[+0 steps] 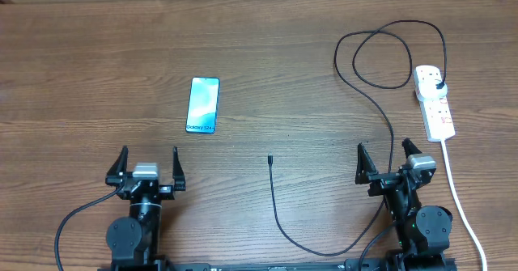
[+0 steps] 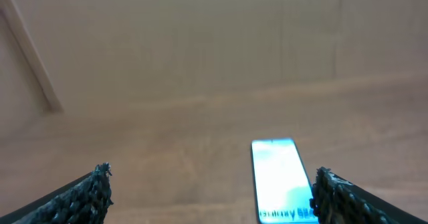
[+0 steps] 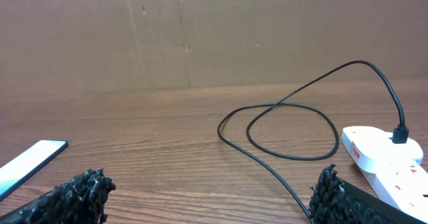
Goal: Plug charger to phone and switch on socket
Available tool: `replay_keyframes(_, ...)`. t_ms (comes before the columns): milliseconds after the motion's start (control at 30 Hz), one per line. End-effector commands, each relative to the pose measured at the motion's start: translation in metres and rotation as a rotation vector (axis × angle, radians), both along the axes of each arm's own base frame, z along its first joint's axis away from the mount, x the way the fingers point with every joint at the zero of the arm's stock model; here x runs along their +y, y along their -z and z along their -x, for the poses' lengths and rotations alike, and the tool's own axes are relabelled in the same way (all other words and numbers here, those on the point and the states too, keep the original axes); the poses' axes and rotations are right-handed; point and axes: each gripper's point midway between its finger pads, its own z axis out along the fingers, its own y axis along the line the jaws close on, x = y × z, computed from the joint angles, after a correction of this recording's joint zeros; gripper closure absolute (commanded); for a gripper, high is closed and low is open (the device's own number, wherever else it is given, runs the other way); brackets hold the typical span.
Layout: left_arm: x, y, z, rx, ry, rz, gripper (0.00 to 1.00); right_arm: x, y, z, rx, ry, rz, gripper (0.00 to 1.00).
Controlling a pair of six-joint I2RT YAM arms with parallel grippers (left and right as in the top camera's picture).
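While both arms sat at the lower edge of the overhead frame, the left arm's fingers and the right arm's fingers were spread wide, pinching nothing. The small rectangular blue-screened smartphone lay flat on the brown wood-grain counter, left of centre. The long thin black charger cable ran from its loose connector tip at lower centre, looped at upper right, and ended at its black plug, seated in the white elongated power strip.

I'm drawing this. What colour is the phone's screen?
Light blue-teal, dark blue lettering, on the small rectangular phone; clearest overhead.
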Motion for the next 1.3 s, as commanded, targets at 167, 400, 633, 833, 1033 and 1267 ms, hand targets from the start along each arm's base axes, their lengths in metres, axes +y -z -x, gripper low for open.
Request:
replay_keyframes(167,-0.013,-0.009,0.002,-0.015,0.071,0.058,0.0,0.001,0.004,0.0,0.004,-0.005,0.004,0.0)
replay_keyframes(400,-0.015,-0.042,0.02,0.043,0.079,0.1,0.01,0.001,0.004,0.0,0.004,-0.005,0.004,0.0)
replay_keyframes(633,-0.019,-0.088,0.039,0.11,0.086,0.185,0.0,0.001,0.004,0.0,0.004,-0.005,0.004,0.0)
replay_keyframes(833,-0.026,-0.122,0.037,0.253,0.115,0.207,0.0,0.001,0.004,0.0,0.004,-0.005,0.004,0.0)
replay_keyframes(1033,-0.036,-0.147,0.017,0.497,0.152,0.242,0.0,0.001,0.004,0.0,0.004,-0.005,0.004,0.0)
replay_keyframes(1267,-0.041,-0.157,-0.015,0.739,0.167,0.276,0.01,0.001,0.004,0.0,0.004,-0.005,0.004,0.0)
